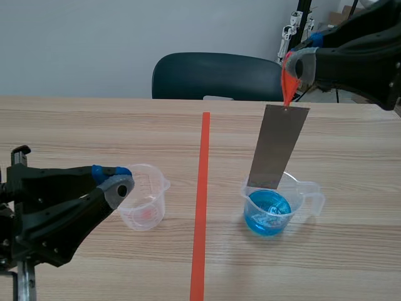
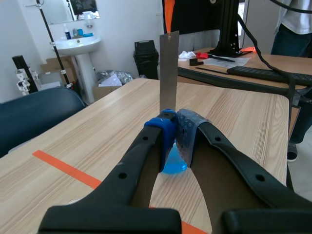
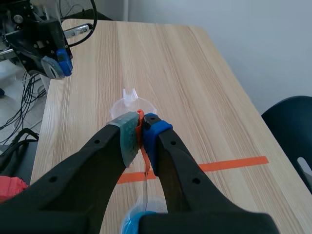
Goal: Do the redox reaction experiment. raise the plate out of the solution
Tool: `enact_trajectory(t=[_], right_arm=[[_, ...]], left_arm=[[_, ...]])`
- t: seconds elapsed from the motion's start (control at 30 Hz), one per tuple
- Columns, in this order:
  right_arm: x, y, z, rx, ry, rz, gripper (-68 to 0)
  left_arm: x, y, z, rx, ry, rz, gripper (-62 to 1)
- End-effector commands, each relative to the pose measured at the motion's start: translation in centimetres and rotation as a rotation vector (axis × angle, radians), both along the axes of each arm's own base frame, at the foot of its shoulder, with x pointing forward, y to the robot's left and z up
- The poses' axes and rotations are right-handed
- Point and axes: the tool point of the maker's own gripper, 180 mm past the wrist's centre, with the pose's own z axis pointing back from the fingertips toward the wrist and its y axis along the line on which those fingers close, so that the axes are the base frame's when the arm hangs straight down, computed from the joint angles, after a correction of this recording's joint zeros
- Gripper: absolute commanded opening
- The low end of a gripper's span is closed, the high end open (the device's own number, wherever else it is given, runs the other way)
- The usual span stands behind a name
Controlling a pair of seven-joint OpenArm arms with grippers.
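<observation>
A grey metal plate [image 1: 277, 147] hangs upright from an orange strip [image 1: 289, 84]. My right gripper [image 1: 294, 63] is raised and shut on that strip [image 3: 141, 131]. The plate's lower edge is level with the rim of a clear beaker of blue solution [image 1: 269, 210], above the liquid. My left gripper [image 1: 119, 179] is shut, held in the air short of an empty clear measuring cup [image 1: 145, 197]; I see nothing between its pads [image 2: 174, 131]. In the left wrist view the plate [image 2: 168, 73] stands straight ahead, beyond the fingertips, with the blue beaker [image 2: 173, 165] below it.
An orange tape line [image 1: 202, 200] runs down the table's middle between the two cups. A dark chair [image 1: 216, 75] stands behind the table's far edge. Bare wood [image 1: 301, 269] lies in front of the blue beaker.
</observation>
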Motion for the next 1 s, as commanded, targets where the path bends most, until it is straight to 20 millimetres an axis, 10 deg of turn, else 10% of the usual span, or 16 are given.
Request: enact_trajectory(t=[0.0,0.97], right_arm=[[0.0,-0.2,1.6,0.017,-0.027,0.007,-67.8],[0.5,-3.2,7.6,0.072,-0.107,-0.057,-67.8]], left_arm=[[0.4,-0.1,1.0,-0.040,-0.025,0.011,-58.6],[3.0,-2.9,2.3,-0.050,-0.083,0.013,-58.6]])
